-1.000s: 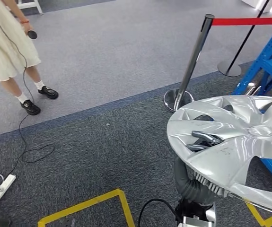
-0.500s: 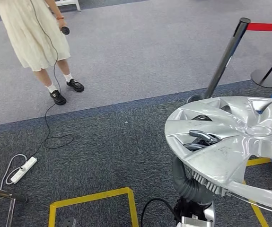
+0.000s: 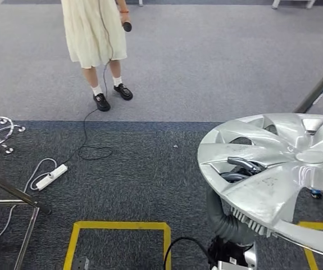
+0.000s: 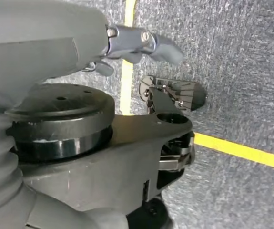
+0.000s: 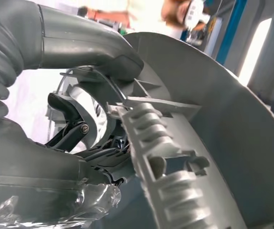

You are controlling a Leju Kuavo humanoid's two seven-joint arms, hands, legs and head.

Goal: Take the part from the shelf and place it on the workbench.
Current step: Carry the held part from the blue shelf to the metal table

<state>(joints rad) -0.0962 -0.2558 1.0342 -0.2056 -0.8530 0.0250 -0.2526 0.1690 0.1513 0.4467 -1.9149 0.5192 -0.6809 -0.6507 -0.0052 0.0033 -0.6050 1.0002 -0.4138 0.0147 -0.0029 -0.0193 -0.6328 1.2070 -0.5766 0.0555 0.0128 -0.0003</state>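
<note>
The right hand (image 3: pixel 242 169) gripped the silver wheel cover (image 3: pixel 278 174), dark fingers hooked through a spoke opening, carrying it nearly flat above the dark carpet (image 3: pixel 142 169). The left hand (image 4: pixel 142 43) hung over the yellow floor tape (image 4: pixel 236 150), fingers extended and holding nothing. A person in a cream dress (image 3: pixel 94 28) stood beyond, a power strip (image 3: pixel 51 176) lying nearby.
</note>
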